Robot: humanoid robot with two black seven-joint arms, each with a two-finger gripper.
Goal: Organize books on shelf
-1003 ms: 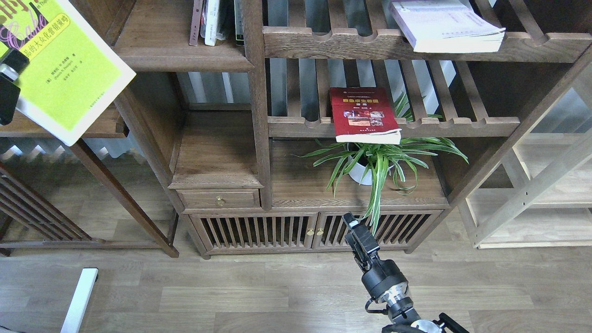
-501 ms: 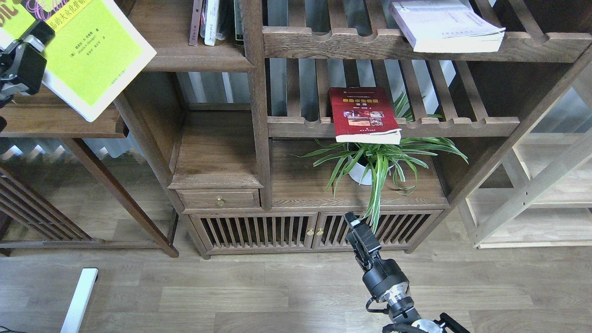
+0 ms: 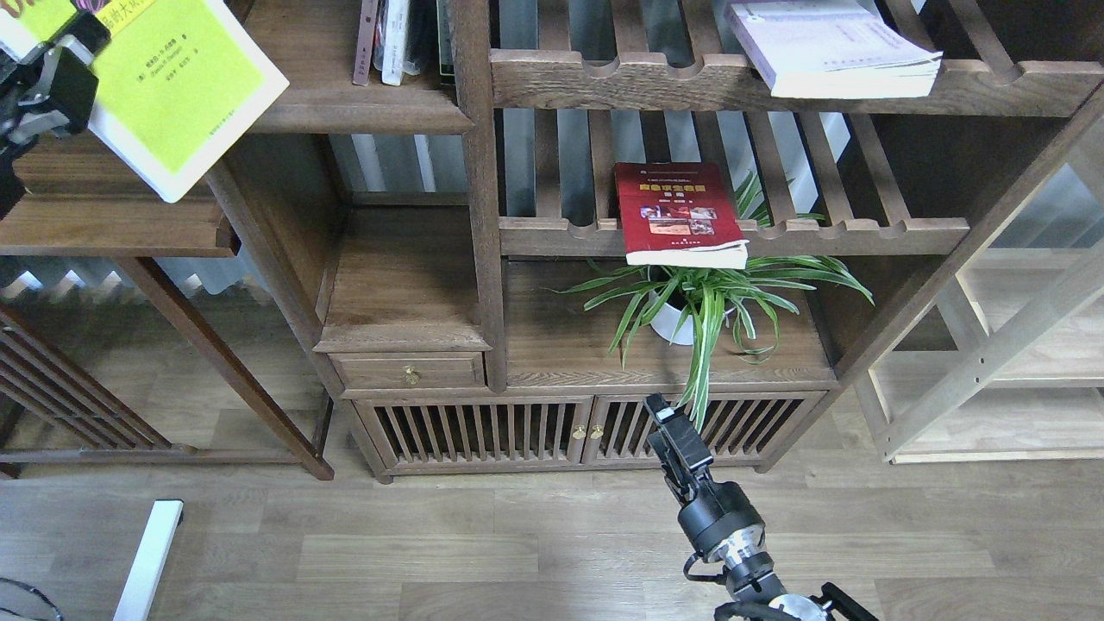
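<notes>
My left gripper [image 3: 53, 62] at the top left is shut on the yellow-green book [image 3: 185, 90] and holds it tilted in the air, its right corner in front of the left end of the dark solid shelf [image 3: 362, 114]. The dark red book [image 3: 677, 211] lies flat on a slatted shelf in the middle and overhangs its front rail. The pale lavender-white book [image 3: 832, 47] lies flat on the upper slatted shelf at the right. My right gripper [image 3: 662, 412] hangs low in front of the cabinet doors, empty; its fingers cannot be told apart.
Thin upright books [image 3: 392, 39] stand on the solid shelf. A second dark board [image 3: 112, 228] lies below the held book. A potted spider plant [image 3: 699, 302] stands under the red book. A pale wood rack [image 3: 1000, 362] is at the right.
My left gripper has carried the yellow-green book up and to the right, toward the solid shelf. The right arm has barely moved.
</notes>
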